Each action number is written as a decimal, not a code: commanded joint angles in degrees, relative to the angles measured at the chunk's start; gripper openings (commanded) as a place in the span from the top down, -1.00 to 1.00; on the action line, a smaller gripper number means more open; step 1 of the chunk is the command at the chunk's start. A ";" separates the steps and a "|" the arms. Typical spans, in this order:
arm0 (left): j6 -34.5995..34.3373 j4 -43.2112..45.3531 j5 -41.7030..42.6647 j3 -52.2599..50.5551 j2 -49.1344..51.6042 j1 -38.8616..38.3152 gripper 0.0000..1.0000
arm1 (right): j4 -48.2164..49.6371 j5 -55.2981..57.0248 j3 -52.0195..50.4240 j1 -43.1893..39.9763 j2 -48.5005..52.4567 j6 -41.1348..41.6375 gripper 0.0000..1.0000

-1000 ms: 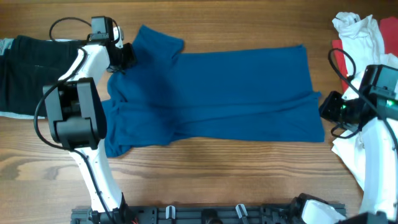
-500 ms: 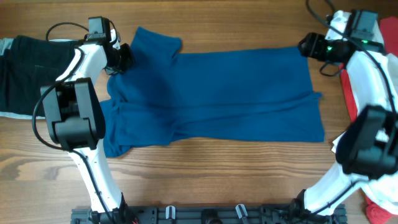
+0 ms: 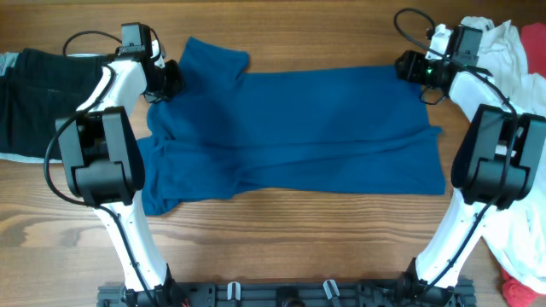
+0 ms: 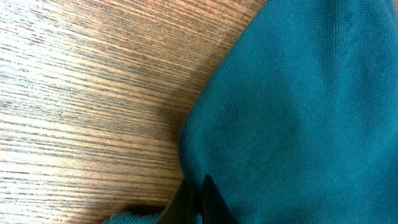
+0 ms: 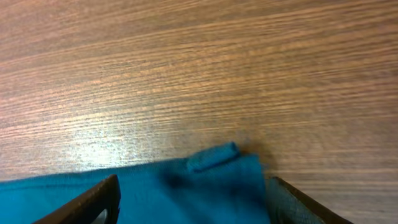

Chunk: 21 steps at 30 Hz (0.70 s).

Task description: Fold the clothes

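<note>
Your blue shirt lies spread flat mid-frame on the table. Left gripper, upper left, is pinched tight on its edge. Right gripper, upper right: only the wrist view shows you its fingers apart, straddling the shirt's corner.

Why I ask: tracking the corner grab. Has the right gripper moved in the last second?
Yes: the right gripper went from the blue shirt's near-right edge to its far corner.
</note>
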 commanded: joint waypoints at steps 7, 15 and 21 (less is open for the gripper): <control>-0.72 -2.10 -1.20 -1.62 1.92 0.33 0.92 | 2.01 6.82 0.50 0.70 4.87 4.20 -0.20; -0.72 -2.95 -1.20 -1.62 1.92 0.33 0.92 | 4.98 6.80 0.50 0.72 4.87 8.41 0.85; -0.70 -2.99 -1.18 -1.62 1.92 0.33 0.92 | 0.42 6.84 0.50 0.70 4.44 8.20 0.91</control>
